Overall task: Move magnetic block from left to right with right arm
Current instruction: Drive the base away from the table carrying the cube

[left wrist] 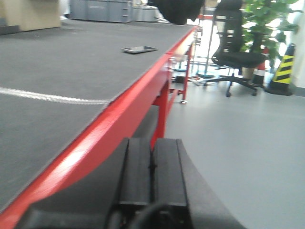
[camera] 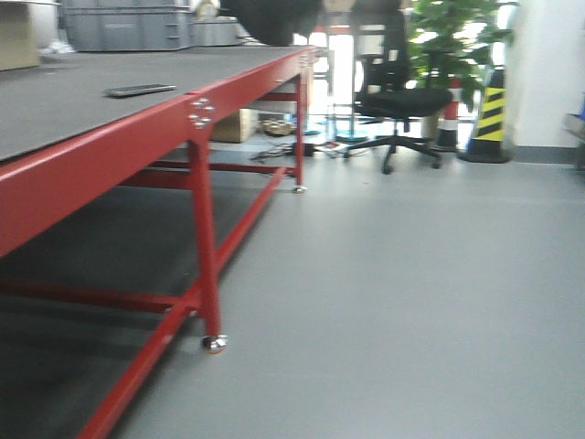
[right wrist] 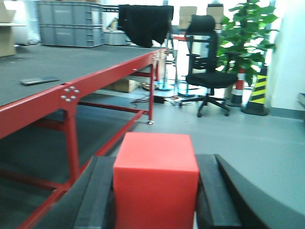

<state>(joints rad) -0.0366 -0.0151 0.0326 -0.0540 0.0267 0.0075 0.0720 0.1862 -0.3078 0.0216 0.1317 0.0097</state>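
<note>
A bright red cube, the magnetic block (right wrist: 156, 179), fills the lower middle of the right wrist view. My right gripper (right wrist: 155, 191) is shut on it, one black finger pressed against each side face. It hangs above the grey floor, beside the red-framed table (right wrist: 95, 76). In the left wrist view my left gripper (left wrist: 152, 164) is shut with its two black pads touching and nothing between them, hovering by the table's red edge (left wrist: 114, 124). Neither gripper nor the block shows in the front view.
A red-framed table with a dark grey top (camera: 82, 101) runs along the left. A phone (camera: 139, 90) lies on it, grey crates (camera: 128, 27) at its far end. On the floor stand a black office chair (camera: 398, 101), a plant (camera: 452, 37) and a striped cone (camera: 492, 114).
</note>
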